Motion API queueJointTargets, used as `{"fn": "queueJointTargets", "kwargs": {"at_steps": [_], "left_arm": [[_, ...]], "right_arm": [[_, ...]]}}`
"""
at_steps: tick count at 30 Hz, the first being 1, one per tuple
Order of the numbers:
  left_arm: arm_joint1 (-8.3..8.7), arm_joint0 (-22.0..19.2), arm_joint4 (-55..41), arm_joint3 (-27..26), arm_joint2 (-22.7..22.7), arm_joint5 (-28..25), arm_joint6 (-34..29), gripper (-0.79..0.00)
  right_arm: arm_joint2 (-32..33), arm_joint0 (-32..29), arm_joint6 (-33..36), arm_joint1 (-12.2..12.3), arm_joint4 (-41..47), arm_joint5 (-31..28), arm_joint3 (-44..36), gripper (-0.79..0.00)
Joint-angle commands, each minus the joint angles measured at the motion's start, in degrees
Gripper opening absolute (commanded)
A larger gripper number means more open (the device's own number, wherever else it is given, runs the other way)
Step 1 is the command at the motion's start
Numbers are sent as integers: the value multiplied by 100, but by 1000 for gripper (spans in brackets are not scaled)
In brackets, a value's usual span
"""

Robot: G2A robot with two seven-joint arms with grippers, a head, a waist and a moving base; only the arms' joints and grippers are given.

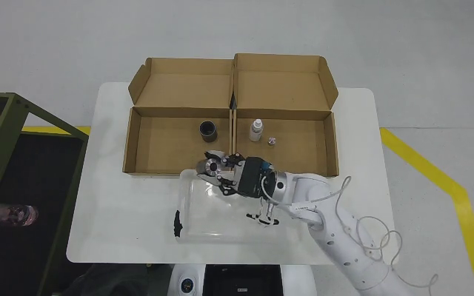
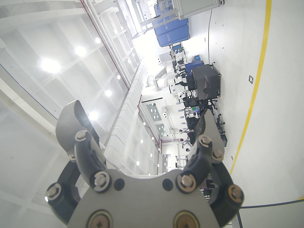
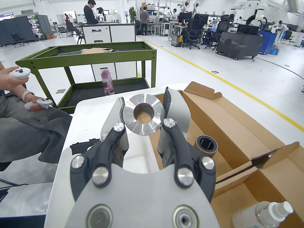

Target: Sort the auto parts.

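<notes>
I note the table [image 1: 104, 185] centre frame, carrying a left-hand cardboard box [image 1: 159, 144]. My right end effector [image 3: 143, 105] clamps a metal ring [image 3: 141, 128] over that box's lower edge, mid-frame. Left end effector [image 2: 140, 112] spread wide, empty.

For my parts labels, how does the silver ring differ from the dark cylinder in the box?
The silver ring is bright metal; the dark cylinder is dull and dark. The ring is flat and wide; the cylinder is taller. The ring is held in the jaws of the right gripper; the cylinder rests in a cardboard box. Both are round with a central hole.
</notes>
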Motion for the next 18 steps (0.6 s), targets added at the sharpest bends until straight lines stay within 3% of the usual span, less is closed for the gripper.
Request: {"fn": "queueJointTargets", "kwargs": {"at_steps": [1,18], "left_arm": [[0,0,0,0,0,0,0,0],[0,0,0,0,0,0,0,0]], "right_arm": [[-2,21,65,-19,93,210,15,-785],[-382,566,465,-222,245,933,462,-785]]}}
